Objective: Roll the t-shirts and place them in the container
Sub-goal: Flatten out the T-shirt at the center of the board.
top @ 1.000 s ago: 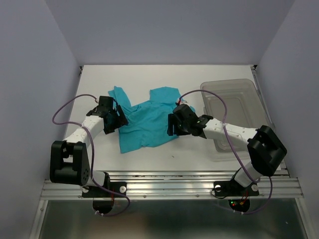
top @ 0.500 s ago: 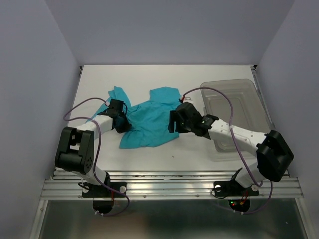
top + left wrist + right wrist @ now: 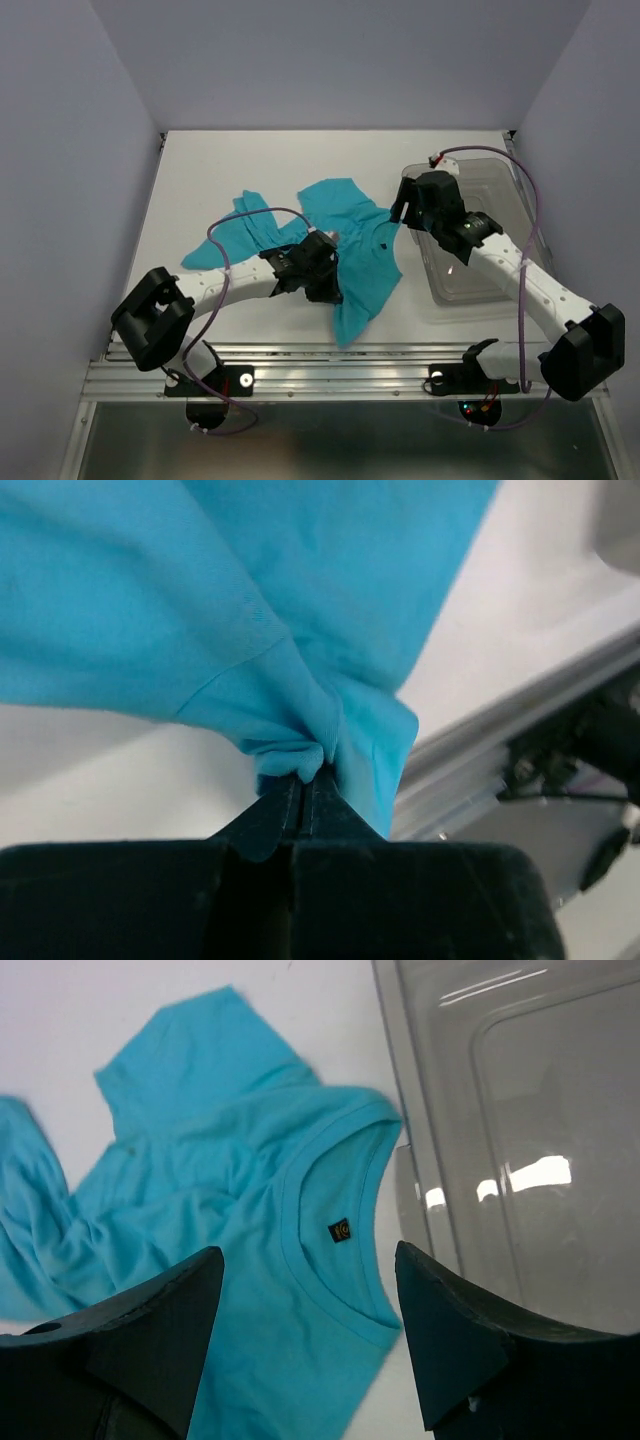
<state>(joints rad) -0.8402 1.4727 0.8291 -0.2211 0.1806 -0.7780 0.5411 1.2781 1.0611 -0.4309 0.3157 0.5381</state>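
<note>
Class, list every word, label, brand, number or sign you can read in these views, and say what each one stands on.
The neck label inside the collar of the t-shirt: a black tag with a small yellowish round mark, too small to read.
The clear bin: no lettering visible.
No other word, number or sign can be read in any view.

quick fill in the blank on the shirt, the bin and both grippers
1. The left gripper is ____ on a bunched fold of the t-shirt.
2. The right gripper hovers ____ over the collar, holding nothing.
3. The clear bin stands on the robot's ____ of the t-shirt.

Missing words: shut; open; right
</note>
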